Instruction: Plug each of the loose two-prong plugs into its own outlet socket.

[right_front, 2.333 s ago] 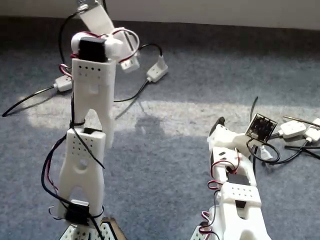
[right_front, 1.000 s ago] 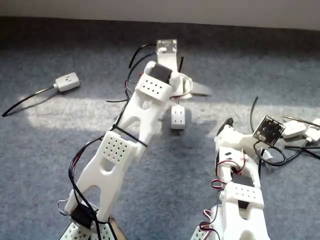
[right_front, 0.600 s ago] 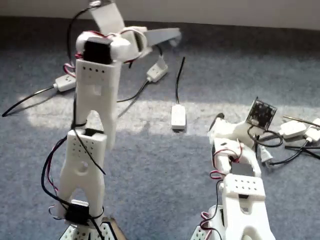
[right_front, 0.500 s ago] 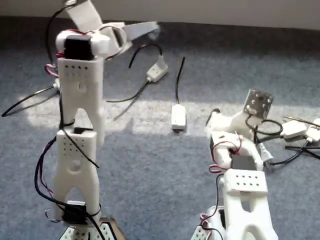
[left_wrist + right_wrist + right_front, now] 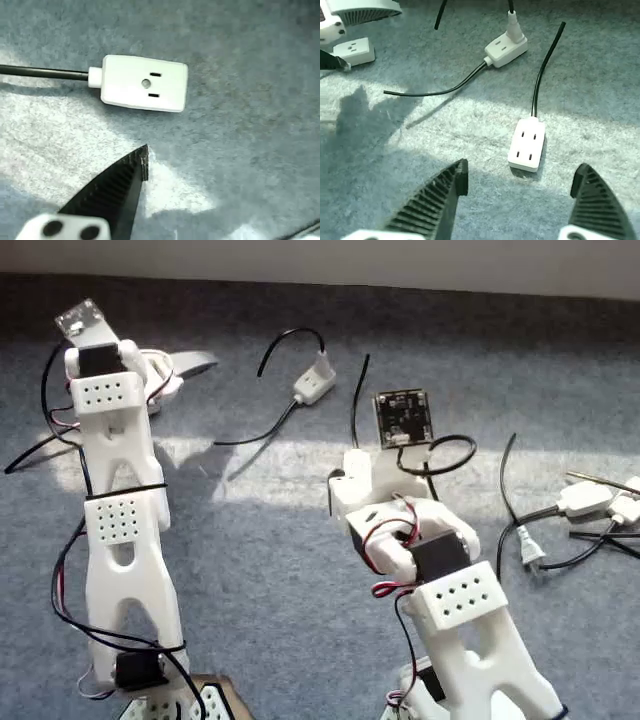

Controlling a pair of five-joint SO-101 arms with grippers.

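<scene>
Both claws are hanging open by white sockets.
Left claw (image 5: 172, 368) is hovering near a single socket (image 5: 144, 90); right claw (image 5: 521, 170) is hovering above a double socket (image 5: 526, 145); a loose plug (image 5: 527, 552) is lying well apart.

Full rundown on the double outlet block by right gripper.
White plastic outlet block, rectangular, two pairs of slots on its top face, all empty. A black cord leaves one short end. It lies flat on the grey carpet in sunlight, just ahead of the open right gripper, which does not touch it.
</scene>
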